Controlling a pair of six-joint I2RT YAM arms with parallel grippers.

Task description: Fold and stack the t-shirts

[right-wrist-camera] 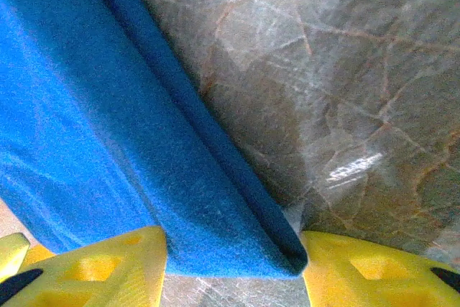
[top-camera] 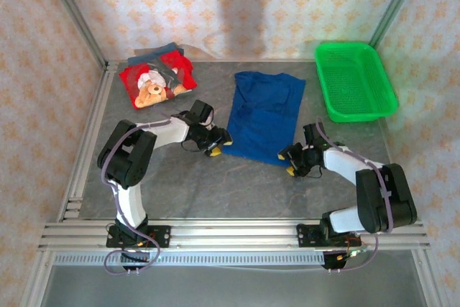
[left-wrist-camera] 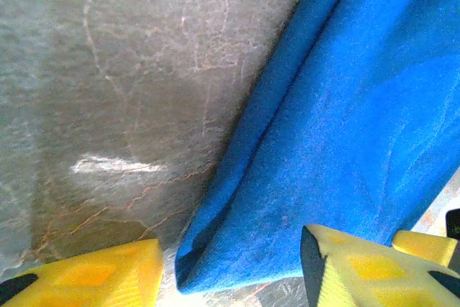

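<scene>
Blue t-shirt [top-camera: 264, 116] is laid flat mid-table, with the red teddy-bear shirt [top-camera: 157, 80] stacked back left. The left gripper [top-camera: 215, 145] is spread around the near-left hem corner and the right gripper [top-camera: 291, 159] around the near-right one. Nothing looks pinched yet. A hem-up fold seems set up, so both corners need nipping and lifting together. Wrist views show cloth between the yellow fingers [left-wrist-camera: 93, 275]; overhead adds the layout and the green basket [top-camera: 346, 46].

I see one t-shirt [top-camera: 262, 116] lying central on the surface [top-camera: 215, 185], the shirt pile [top-camera: 158, 80] behind-left, the basket [top-camera: 353, 80] behind-right. The left gripper [top-camera: 218, 145] straddles its near-left corner, the right gripper [top-camera: 290, 159] its near-right.
</scene>
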